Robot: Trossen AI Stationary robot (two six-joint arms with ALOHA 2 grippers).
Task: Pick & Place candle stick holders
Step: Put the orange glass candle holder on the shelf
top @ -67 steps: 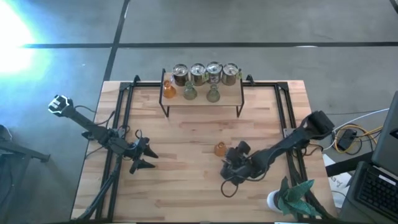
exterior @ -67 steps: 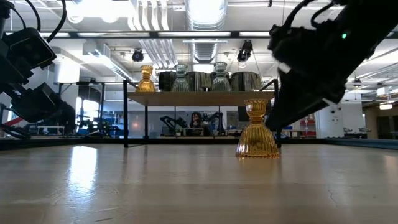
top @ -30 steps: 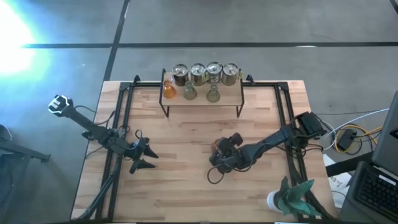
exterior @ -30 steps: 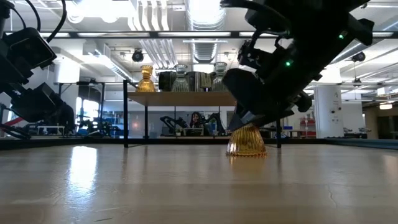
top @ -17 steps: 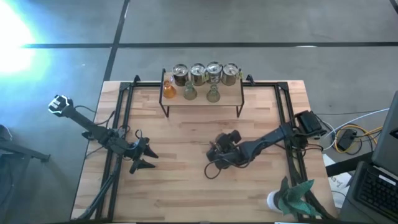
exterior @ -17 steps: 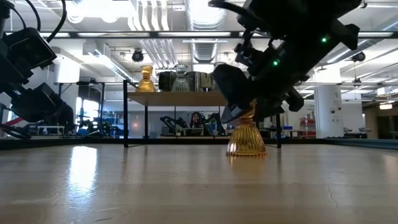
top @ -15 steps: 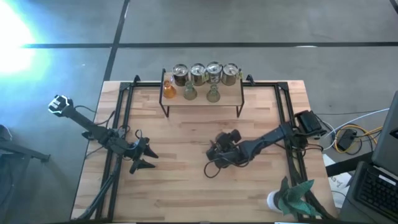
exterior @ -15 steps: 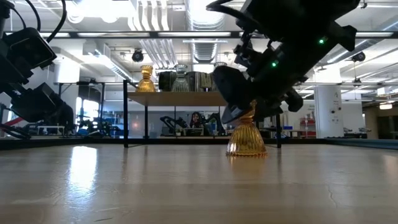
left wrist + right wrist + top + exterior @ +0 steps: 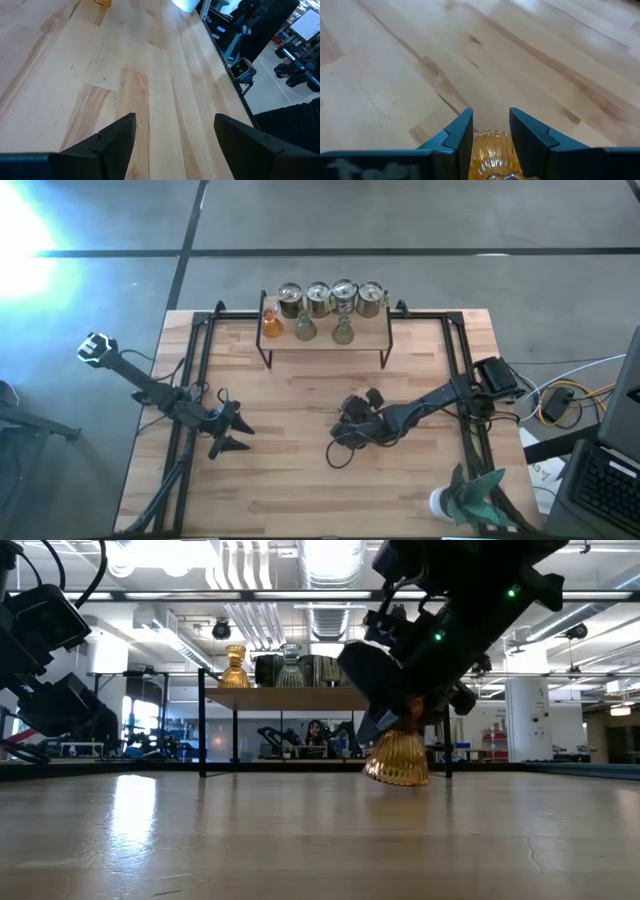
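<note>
Holders stand in a row on a small dark-framed shelf (image 9: 325, 340) at the far middle of the table (image 9: 300, 480) in the high view: four silvery cups (image 9: 331, 297) behind, with one amber glass (image 9: 272, 326) and two pale green glasses (image 9: 323, 330) in front of them. Near the table's middle, the right gripper (image 9: 349, 417) lies low on its arm, which reaches in from the right edge; the holder under it is hidden from above. The left gripper (image 9: 236, 431) rests at the left side, well apart from the shelf, with its fingers spread and nothing between them. A white pot (image 9: 447, 504) with teal leaves sits at the near right corner.

The low view shows the second amber holder (image 9: 398, 757) tilted, its base barely clear of the wood on one side, with the right gripper (image 9: 400, 705) clamped around its upper stem. The shelf and its holders stand behind. The left arm (image 9: 50, 670) waits at the picture's left edge.

In the left wrist view, the two dark fingers (image 9: 112, 140) stand wide apart over bare wood.

In the right wrist view, the two fingers (image 9: 461, 134) press against either side of the amber holder (image 9: 494, 150), whose ribbed glass fills the narrow gap between them.
</note>
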